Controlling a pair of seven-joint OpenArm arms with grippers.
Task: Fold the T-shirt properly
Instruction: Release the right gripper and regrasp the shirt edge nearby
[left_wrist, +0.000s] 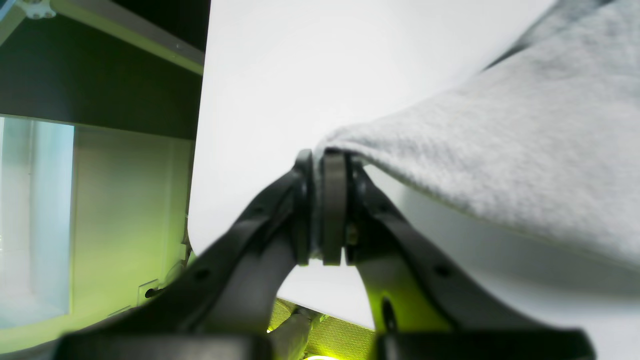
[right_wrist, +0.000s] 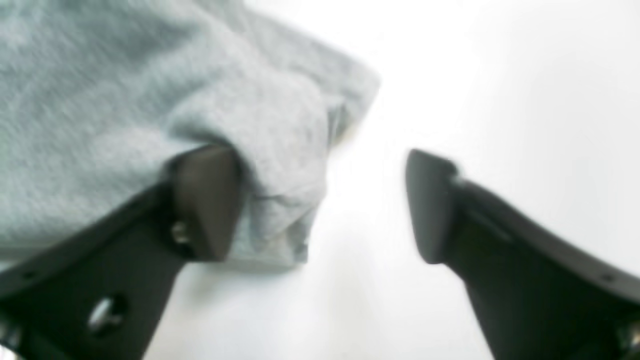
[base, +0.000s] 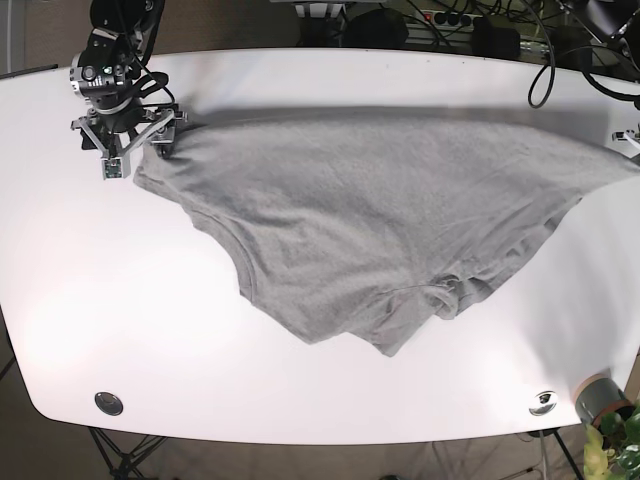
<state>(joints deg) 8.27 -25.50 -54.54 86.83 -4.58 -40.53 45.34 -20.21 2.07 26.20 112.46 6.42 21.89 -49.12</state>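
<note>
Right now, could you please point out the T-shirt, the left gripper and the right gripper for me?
T-shirt (base: 350, 200): base view, middle of the spread grey fabric.
left gripper (left_wrist: 320, 210): left wrist view, between the pads shut on the shirt's edge.
right gripper (right_wrist: 320, 205): right wrist view, open gap between its fingertips.

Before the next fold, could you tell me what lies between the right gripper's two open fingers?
In the right wrist view, part of the T-shirt and bare white table lie between the right gripper's fingers; the heather-grey cotton T-shirt drapes over one finger.

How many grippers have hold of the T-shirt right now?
1. The left gripper is shut on a T-shirt corner. The right gripper is open, one finger touching the cloth, not clamping it.
</note>
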